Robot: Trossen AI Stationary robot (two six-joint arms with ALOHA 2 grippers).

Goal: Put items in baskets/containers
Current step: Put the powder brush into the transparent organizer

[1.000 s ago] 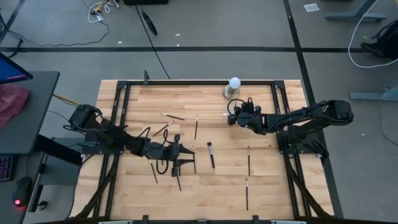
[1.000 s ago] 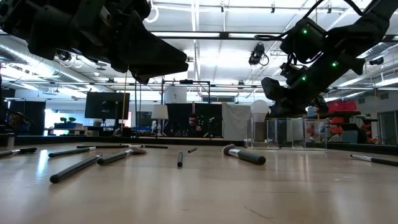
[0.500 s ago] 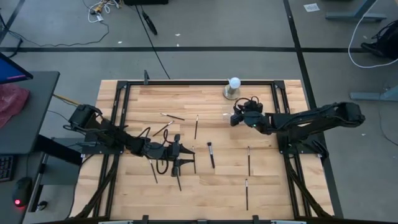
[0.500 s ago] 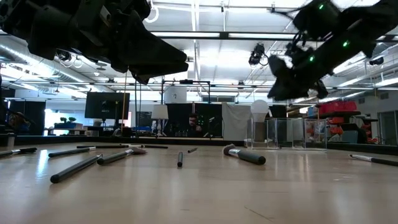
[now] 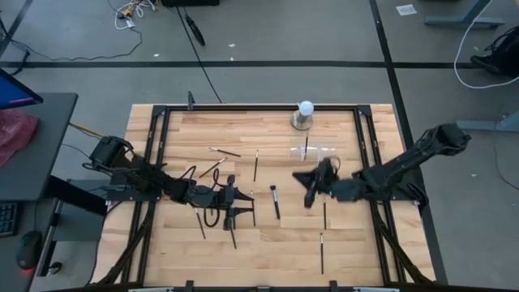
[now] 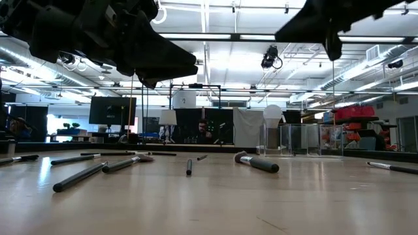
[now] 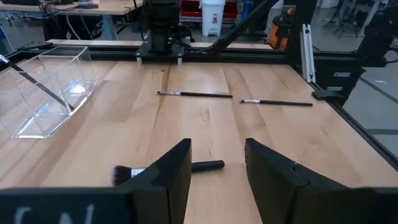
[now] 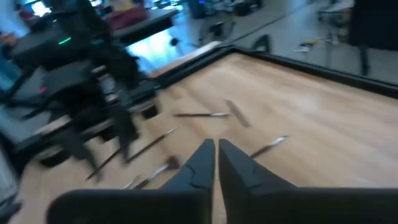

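**Right arm: pick the next brush**
Right gripper [image 5: 309, 192], fingers nearly closed and empty, hovers mid-table; widen them, then descend on the brush [image 5: 276, 201] beside it. Tray [image 5: 318, 149] sits behind. Left gripper [image 5: 237, 203] waits, fingers apart.

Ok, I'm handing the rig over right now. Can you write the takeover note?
Left gripper: open, empty, hovering left of the table's centre, with a short thick-headed black brush just ahead.
Right gripper: shut, nothing seen in it, above the table centre.
Done: one thin dark makeup brush leans inside the clear plastic rectangular tray, near the white ball on a grey base.
Left: roughly eight brushes lie loose on the wooden table.
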